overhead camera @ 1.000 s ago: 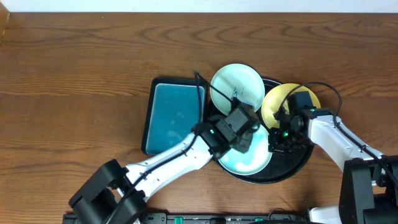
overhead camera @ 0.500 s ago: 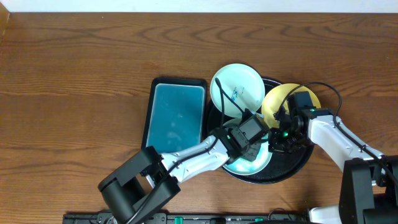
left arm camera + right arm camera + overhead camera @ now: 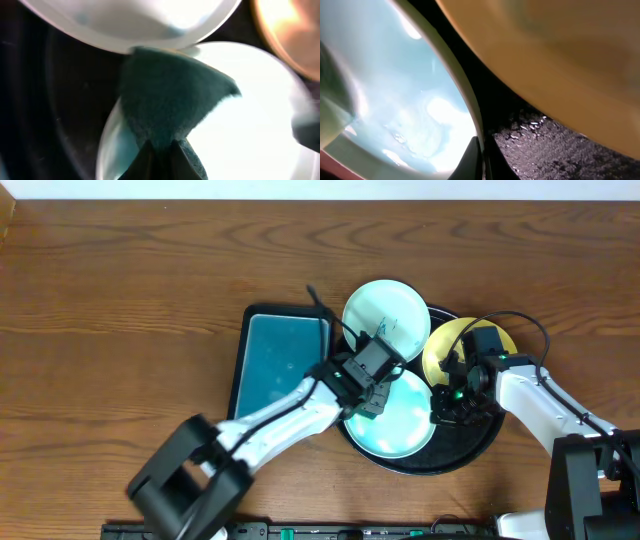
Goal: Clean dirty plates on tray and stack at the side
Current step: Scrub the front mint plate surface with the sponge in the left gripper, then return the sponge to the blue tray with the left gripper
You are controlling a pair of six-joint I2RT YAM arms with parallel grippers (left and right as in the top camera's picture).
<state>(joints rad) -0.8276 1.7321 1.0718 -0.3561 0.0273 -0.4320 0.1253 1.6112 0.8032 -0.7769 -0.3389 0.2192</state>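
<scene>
Wooden table, rectangular teal tray left of the round black tray, the two just beside each other. Three plates on the black tray: far mint plate with teal scribble showing, yellow plate to its right, near mint plate in front; the rims crowd together and the yellow plate partly hides under the right arm. Left arm reaches in diagonally from the near left over the teal tray corner; left gripper is clamped on a dark teal sponge, which sits on the near mint plate's far-left part, right under the far mint plate's rim. Right arm comes in from the near right, bent; right gripper is low at the near mint plate's right rim, jaws shut empty close by that rim, black tray surface beside them. Scribbles on the near mint plate: cannot tell, glare.
</scene>
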